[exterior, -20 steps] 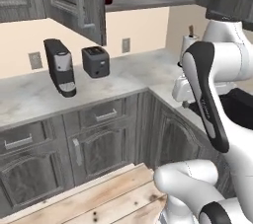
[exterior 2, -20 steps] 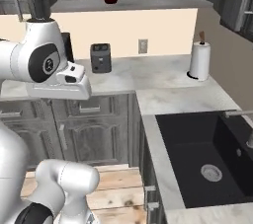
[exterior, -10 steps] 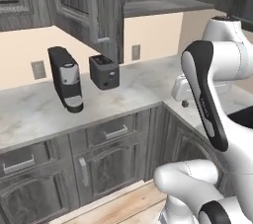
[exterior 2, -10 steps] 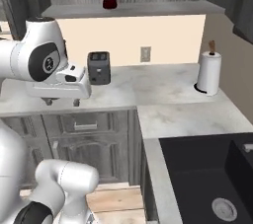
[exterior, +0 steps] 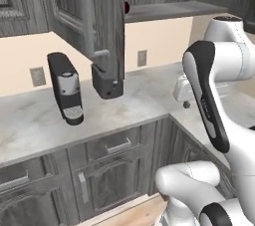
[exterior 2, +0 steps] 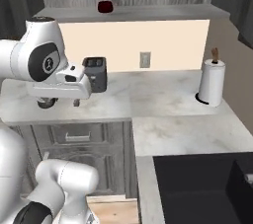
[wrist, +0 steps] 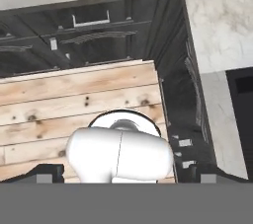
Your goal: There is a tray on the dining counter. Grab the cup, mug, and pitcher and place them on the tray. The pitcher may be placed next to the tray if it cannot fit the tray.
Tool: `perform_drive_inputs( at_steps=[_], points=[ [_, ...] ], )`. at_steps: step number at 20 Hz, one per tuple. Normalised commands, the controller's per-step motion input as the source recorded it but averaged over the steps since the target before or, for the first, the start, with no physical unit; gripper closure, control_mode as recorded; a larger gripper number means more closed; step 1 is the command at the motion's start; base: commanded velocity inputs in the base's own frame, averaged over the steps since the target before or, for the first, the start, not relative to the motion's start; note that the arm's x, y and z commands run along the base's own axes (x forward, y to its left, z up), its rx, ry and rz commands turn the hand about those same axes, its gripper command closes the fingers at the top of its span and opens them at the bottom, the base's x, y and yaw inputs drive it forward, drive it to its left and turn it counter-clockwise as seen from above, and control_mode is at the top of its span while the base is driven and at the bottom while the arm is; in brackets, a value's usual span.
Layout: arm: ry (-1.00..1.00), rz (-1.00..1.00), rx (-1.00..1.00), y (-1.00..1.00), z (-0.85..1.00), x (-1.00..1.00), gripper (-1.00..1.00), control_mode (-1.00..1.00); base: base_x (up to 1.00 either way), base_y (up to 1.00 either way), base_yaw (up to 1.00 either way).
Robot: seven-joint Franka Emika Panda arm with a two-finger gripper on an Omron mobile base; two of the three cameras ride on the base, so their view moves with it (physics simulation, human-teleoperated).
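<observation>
Standing high on the open shelf (exterior 2: 148, 13) above the corner worktop (exterior 2: 163, 99), the mug (exterior 2: 105, 6) sits near the shelf's left end, close to its front edge; from the left base view only a dark red sliver of it (exterior: 126, 7) peeks out past the hanging cabinet door (exterior: 107, 26). No cup, pitcher, tray or dining counter can be made out from where the robot now stands.

The gripper (wrist: 126, 171) points down at the plank floor (wrist: 74, 99) in front of the lower cabinets; its two dark tips stand far apart at the lower corners of the hand view, with nothing between them.

Judged handling of the mug: small, rigid, probably ceramic and glazed, so fairly light but slippery and liable to chip if knocked off the shelf edge. Its handle cannot be told from here. A hold across the round body, or pinching the rim wall from above with one finger inside, looks more secure than the loop handle. The shelf leaves little room overhead, so a level approach from the front edge seems the better line.

On the worktop below: a black coffee machine (exterior: 66, 88), a dark toaster (exterior 2: 96, 74) towards the back wall, and a paper towel roll (exterior 2: 211, 82) at the right end
</observation>
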Motion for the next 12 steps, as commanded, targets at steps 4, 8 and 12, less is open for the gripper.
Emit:
perform_drive_inputs(
  at_steps=[4,8,12],
  points=[
    [0.00,0.00,0.00,0.00,0.00,0.00,-1.00,1.00,0.59,-0.25,0.09],
    [0.00,0.00,0.00,0.00,0.00,0.00,-1.00,1.00,0.66,-0.18,0.07],
    [0.00,0.00,0.00,0.00,0.00,0.00,-1.00,1.00,0.47,-0.31,0.11]
  ],
)
